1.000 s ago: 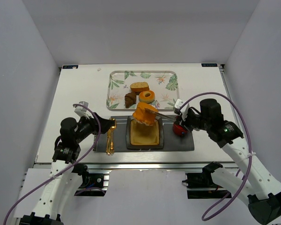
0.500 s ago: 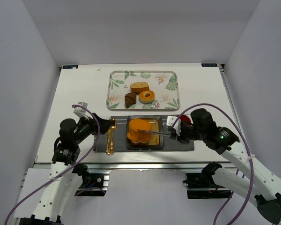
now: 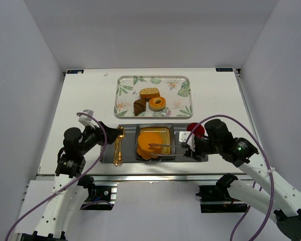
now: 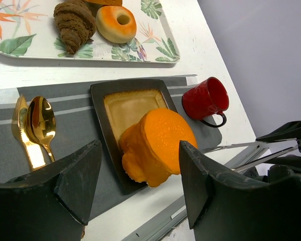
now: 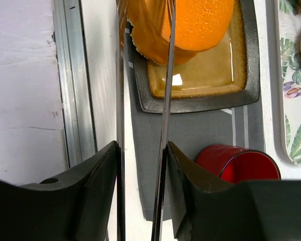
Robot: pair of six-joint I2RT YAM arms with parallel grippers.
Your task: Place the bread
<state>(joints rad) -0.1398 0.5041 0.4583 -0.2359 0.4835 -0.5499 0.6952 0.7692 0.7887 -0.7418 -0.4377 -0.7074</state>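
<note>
Orange bread (image 3: 149,144) lies on brown plate (image 3: 164,132); right jaws pinch tongs (image 3: 169,146); left jaws spread.

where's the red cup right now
In the top view the red cup sits right of centre on the grey mat, just right of the dark square plate, partly hidden by the right arm.

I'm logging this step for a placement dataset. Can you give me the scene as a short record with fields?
bread: orange, lying on the square plate, overhanging its near rim
tongs: arms straddle the bread
right claw: part open, holding the tongs
left claw: open, empty
tray: holds a croissant and a doughnut
beside plate: red cup, gold spoon
</note>
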